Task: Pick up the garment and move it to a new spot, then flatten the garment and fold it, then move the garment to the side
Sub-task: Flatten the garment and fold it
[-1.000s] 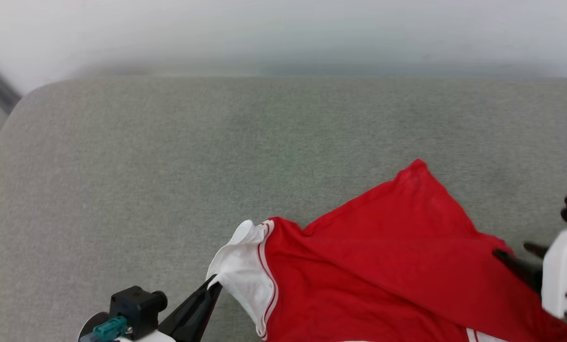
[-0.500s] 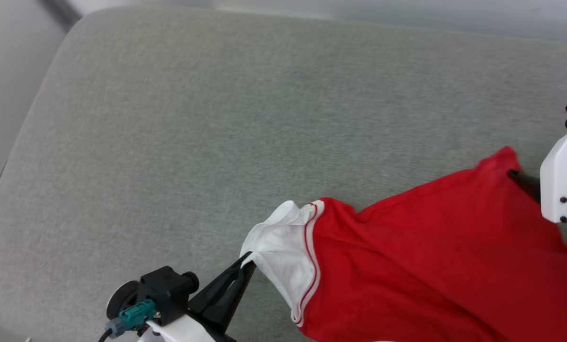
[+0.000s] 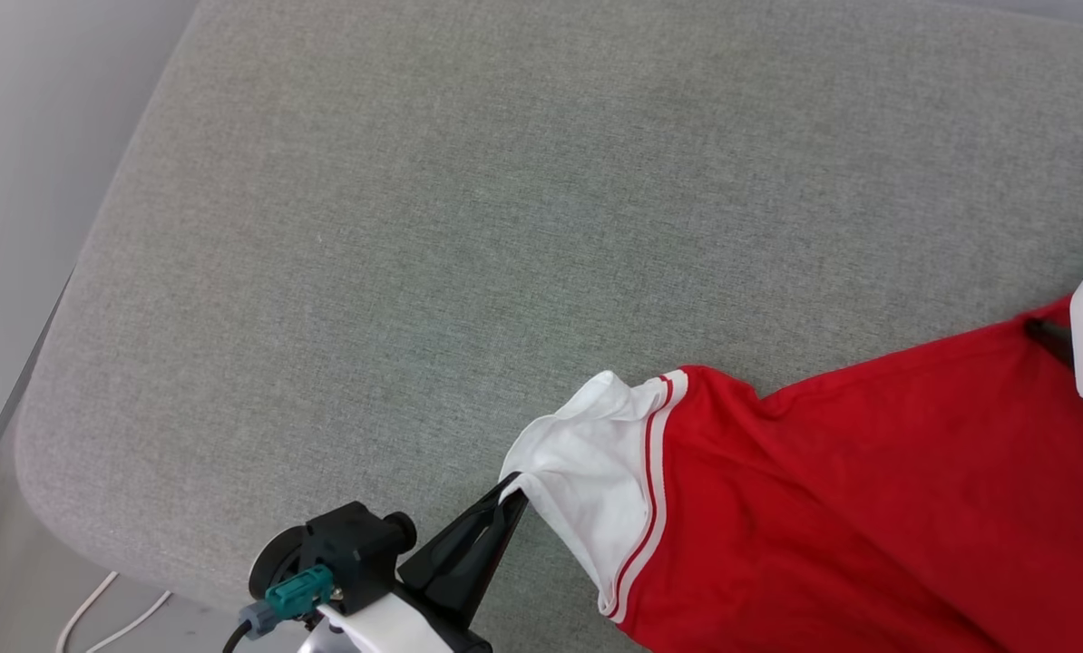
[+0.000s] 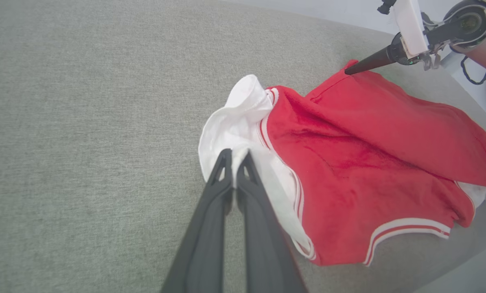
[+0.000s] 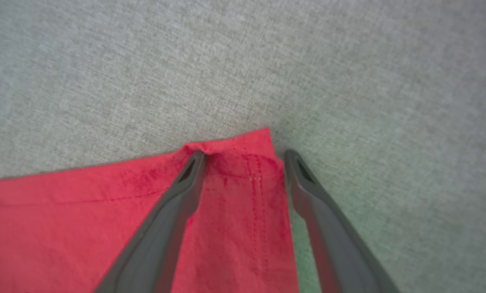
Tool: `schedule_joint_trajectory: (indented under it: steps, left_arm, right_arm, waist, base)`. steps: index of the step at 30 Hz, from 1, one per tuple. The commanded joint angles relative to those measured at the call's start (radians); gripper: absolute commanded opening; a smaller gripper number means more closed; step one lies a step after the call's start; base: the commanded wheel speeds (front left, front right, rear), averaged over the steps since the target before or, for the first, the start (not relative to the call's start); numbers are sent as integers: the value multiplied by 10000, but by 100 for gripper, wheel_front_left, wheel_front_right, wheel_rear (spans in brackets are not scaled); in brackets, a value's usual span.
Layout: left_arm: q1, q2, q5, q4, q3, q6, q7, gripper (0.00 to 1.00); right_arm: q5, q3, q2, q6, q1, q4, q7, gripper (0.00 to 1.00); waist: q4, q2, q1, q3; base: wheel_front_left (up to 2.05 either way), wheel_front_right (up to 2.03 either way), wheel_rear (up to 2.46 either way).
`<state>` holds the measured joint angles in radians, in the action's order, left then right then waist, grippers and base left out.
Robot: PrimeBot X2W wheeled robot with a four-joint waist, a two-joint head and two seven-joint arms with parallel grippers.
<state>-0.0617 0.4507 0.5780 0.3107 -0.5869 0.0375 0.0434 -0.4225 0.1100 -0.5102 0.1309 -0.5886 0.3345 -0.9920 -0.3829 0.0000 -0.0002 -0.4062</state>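
Two end effectors are at the garment (image 3: 823,508).

Item 1, garment. The red jersey lies on the tabletop (image 3: 414,227), which is covered in grey woven fabric. In the head view it occupies the near right part of that surface and runs off the right and bottom edges of the view. The cloth is rumpled, with a fold crossing the red body. One white sleeve (image 3: 587,472), trimmed in red-and-white stripe, points toward the bare grey area on the left. The left wrist view shows a striped neckline band lying close to the tabletop's edge.

Item 2, left end effector (image 3: 510,490). Its fingers are drawn together and pinch the edge of the white sleeve at their tips. The left wrist view shows a tuft of white cloth caught between the two tips, with the sleeve bunched around that point.

Item 3, right end effector (image 5: 243,156). Its fingers stand wide apart with nothing clamped. The far red corner of the garment lies between them. One fingertip (image 5: 196,160) sits at a small pucker on the stitched edge. The other is just beside the cloth's side edge, over grey fabric. Whether either tip presses down cannot be told.

Item 4, surroundings. A white cable (image 3: 97,608) lies on the floor (image 3: 15,580) below the tabletop's rounded near-left corner.
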Motion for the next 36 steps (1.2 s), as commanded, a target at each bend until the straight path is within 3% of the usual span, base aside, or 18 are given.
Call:
schedule_joint_trajectory:
  steps: [1,2,3,4,13,20,25,36]
  left_arm:
    - [-136,-61,23,-47,-27,-33,-55,0]
    - [-147,-78,35,-90,-29,-42,-74,0]
    - [-164,-88,49,-128,-29,-45,-96,0]
    - [-184,-93,53,-161,-15,-45,-104,0]
    - [-201,166,-1,-151,220,78,-123,0]
    - [-241,696,10,229,703,313,54,0]
    - [-428,1002,64,538,1264,533,16,0]
    - [-1286,1321,66,1419,2447,987,-195,0]
  right_arm:
    - [-21,518,355,-4,926,774,-246,100]
    - [3,617,333,-4,1028,831,-266,46]
    - [69,713,288,-3,1091,886,-266,17]
    - [84,805,254,-3,1131,911,-259,0]
    - [-1,702,234,-3,526,802,921,0]
    - [-274,731,314,-4,-113,642,2433,0]
    - [-660,780,262,-6,-335,380,2927,0]
    - [-1273,698,353,-4,-617,-1635,3362,0]
  waist:
    - [-50,0,2,-41]
    - [-57,0,2,-35]
    - [-53,0,2,-20]
    - [-43,0,2,8]
    - [457,0,2,816]
    - [1357,0,2,1999]
    - [2039,0,2,2721]
    - [3368,0,2,3671]
  base:
    - [0,0,0]
    - [0,0,0]
    - [0,0,0]
    - [0,0,0]
    - [0,0,0]
    - [0,0,0]
    - [0,0,0]
    - [0,0,0]
